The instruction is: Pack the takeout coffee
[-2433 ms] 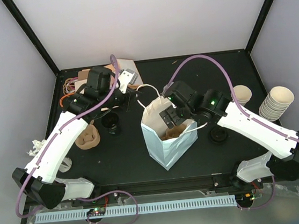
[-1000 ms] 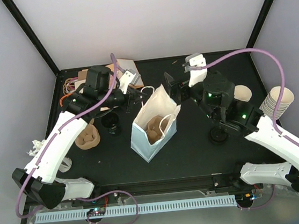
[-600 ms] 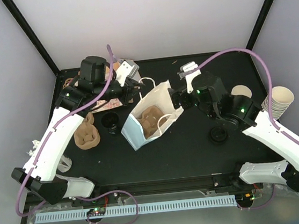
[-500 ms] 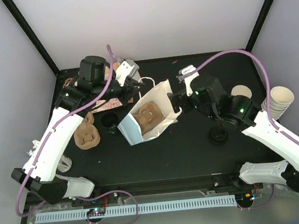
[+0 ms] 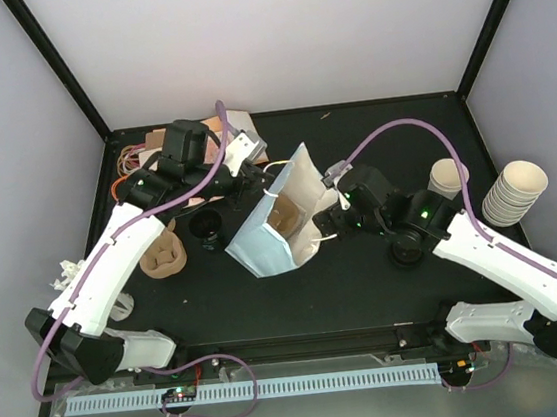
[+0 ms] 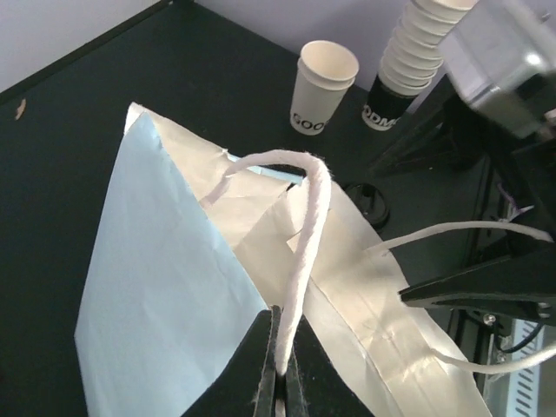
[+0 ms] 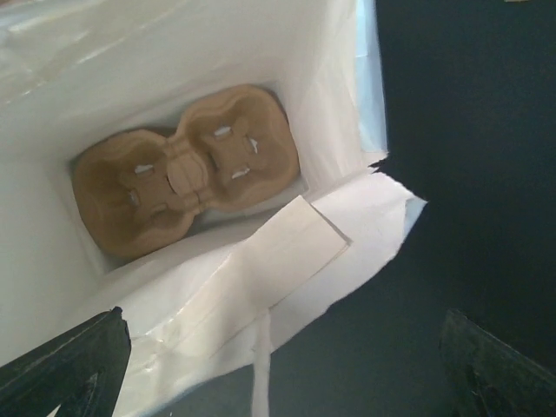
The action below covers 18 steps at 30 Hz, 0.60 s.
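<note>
White bag (image 5: 259,247), pale blue side; brown carrier (image 7: 187,169); black table (image 5: 369,294).

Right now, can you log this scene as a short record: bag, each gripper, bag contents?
bag: white paper bag, tilted, mouth open
left gripper: shut on bag handle
right gripper: open, at the bag mouth
bag contents: brown cup carrier; no lidded cup visible inside
</note>
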### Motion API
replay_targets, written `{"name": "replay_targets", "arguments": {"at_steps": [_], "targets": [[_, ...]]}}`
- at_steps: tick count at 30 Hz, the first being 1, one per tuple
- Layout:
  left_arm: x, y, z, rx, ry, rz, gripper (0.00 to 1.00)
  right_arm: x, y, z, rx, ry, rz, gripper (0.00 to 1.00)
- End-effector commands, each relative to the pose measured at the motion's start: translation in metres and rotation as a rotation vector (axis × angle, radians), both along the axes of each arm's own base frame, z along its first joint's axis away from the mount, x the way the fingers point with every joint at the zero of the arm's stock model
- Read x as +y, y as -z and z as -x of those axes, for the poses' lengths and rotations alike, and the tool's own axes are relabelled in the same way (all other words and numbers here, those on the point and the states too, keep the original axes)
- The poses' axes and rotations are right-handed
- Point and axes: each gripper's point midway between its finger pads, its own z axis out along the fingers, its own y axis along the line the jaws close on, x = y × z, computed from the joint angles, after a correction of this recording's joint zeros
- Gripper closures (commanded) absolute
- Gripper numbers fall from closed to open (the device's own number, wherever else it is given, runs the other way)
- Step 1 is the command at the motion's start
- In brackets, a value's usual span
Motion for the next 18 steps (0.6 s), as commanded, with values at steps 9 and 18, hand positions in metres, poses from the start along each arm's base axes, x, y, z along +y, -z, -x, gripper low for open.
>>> {"name": "replay_targets", "arguments": {"at_steps": [9,18], "targets": [[-0.009,-0.029,0.042,-0.037,0.163,0.157,0.98,-0.021,0.026,0.027,0.131,0.018,0.032,0.0],[-0.012,-0.014,0.068,0.005,0.237,0.136,0.98,-0.031,0.005,0.032,0.057,-0.008,0.014,0.0]]}}
